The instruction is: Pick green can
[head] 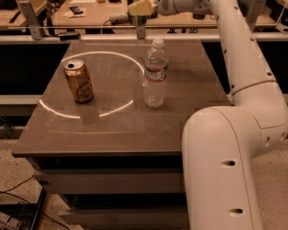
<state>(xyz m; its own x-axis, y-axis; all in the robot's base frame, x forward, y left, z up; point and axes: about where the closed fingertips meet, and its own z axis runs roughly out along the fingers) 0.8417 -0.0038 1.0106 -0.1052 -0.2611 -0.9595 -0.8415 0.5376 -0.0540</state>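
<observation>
My gripper [140, 10] is at the top edge of the camera view, raised above the table's far edge, and the arm reaches in from the right. Its pale fingers [138, 7] are closed around the green can [141, 27]. Only a narrow dull strip of the can shows, hanging below the fingers; the rest is hidden. The can is off the table [112, 134].
An orange-gold can [78, 81] stands at the table's left. A clear water bottle [155, 74] stands near the middle, below and just right of the gripper. A metal rail [90, 37] runs behind the table, with a cluttered bench beyond it. The arm's large white base [220, 170] fills the lower right.
</observation>
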